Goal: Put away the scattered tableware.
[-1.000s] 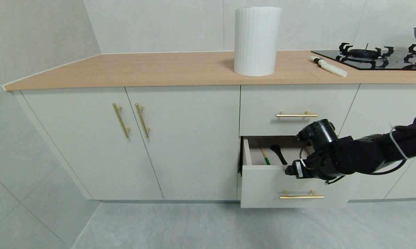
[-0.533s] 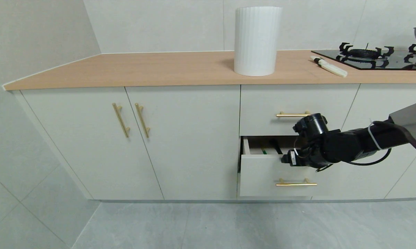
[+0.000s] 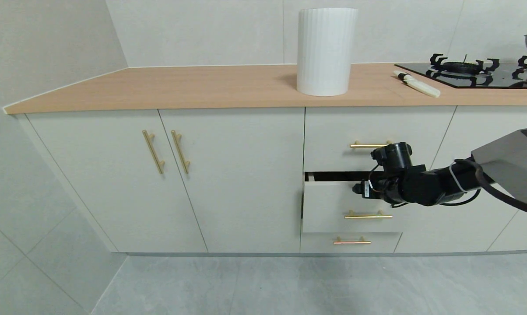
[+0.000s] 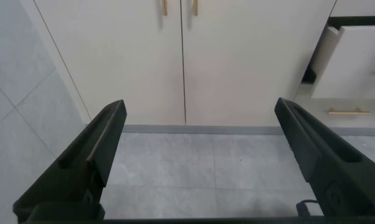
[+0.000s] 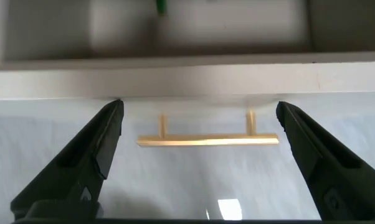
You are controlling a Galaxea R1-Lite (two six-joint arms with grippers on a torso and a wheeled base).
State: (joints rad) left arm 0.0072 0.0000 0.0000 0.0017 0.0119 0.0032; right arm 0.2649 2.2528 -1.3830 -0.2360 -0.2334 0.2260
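The middle drawer (image 3: 333, 205) with a brass handle (image 3: 367, 215) stands out only a little, with a dark slit above its front. My right gripper (image 3: 359, 190) is against the top of the drawer front. In the right wrist view it (image 5: 199, 109) is open, its fingers (image 5: 106, 134) spread wide over the drawer's top edge and handle (image 5: 207, 140), holding nothing. A green-tipped utensil (image 5: 161, 6) lies inside the drawer. A white knife-like utensil (image 3: 416, 84) rests on the wooden countertop (image 3: 202, 87). My left gripper (image 4: 200, 109) hangs open over the floor, facing the cupboard doors.
A tall white ribbed cylinder (image 3: 326, 51) stands on the counter, with a black gas hob (image 3: 478, 72) at the far right. Shut drawers sit above (image 3: 370, 145) and below (image 3: 352, 241) the middle one. Two cupboard doors (image 3: 166, 151) are shut. Grey tiled floor (image 3: 246, 284) lies in front.
The middle drawer has slid in from well open to almost shut, hiding the utensils inside. My right gripper has moved toward the cabinet with the drawer front.
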